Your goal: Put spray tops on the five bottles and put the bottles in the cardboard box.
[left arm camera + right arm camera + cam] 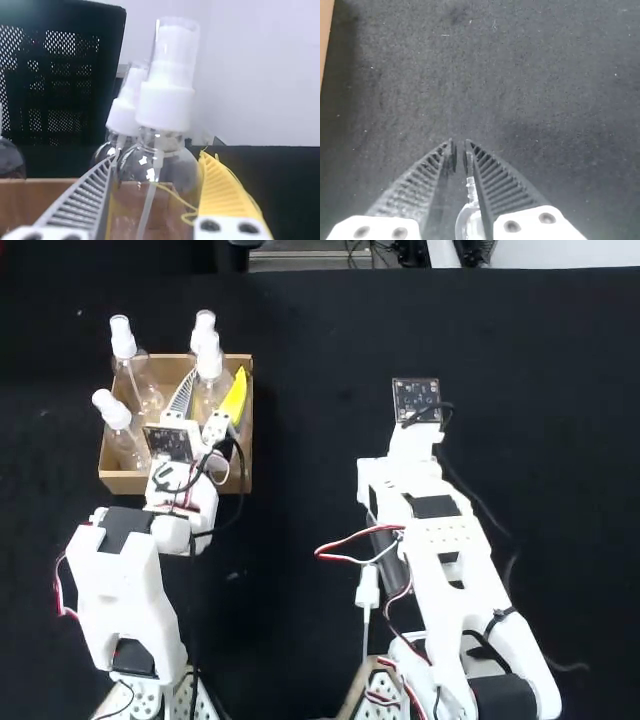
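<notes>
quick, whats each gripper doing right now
Left gripper: closed on a bottle.
Right gripper: shut, with a small clear bit between its fingers.

We see two white arms, the left arm (120,580) and the right arm (450,550), with black blocks and thin red wires (345,545). The left tool (160,165) has one grey ribbed finger (80,200) and one yellow finger (225,190). The right tool (459,147) has dark ribbed fingers (417,185).
</notes>
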Controlling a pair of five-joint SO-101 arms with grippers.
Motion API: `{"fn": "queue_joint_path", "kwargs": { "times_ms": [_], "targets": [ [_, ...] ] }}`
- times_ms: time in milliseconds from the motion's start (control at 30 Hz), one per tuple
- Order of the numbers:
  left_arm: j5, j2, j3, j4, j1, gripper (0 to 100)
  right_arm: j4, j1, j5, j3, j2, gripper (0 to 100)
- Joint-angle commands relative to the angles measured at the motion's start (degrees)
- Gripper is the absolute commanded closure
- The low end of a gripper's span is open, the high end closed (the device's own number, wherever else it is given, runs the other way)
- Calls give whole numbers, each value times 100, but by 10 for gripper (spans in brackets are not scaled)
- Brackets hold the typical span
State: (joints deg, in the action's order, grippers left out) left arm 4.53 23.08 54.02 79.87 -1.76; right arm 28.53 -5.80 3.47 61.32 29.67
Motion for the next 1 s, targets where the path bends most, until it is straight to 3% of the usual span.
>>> {"fn": "queue_joint_path", "kwargs": {
  "times_ms": [0, 600, 733, 967],
  "targets": [
    [62, -44, 84, 202, 145, 971, -158, 79, -53, -277, 198, 987],
    [62, -35, 215, 185, 198, 971, -149, 88, -53, -277, 198, 987],
    [62, 62, 57, -360, 198, 971, -149, 88, -53, -277, 198, 987],
    [62, 132, 171, 70, 207, 971, -149, 88, -53, -277, 198, 987]
  ]
}}
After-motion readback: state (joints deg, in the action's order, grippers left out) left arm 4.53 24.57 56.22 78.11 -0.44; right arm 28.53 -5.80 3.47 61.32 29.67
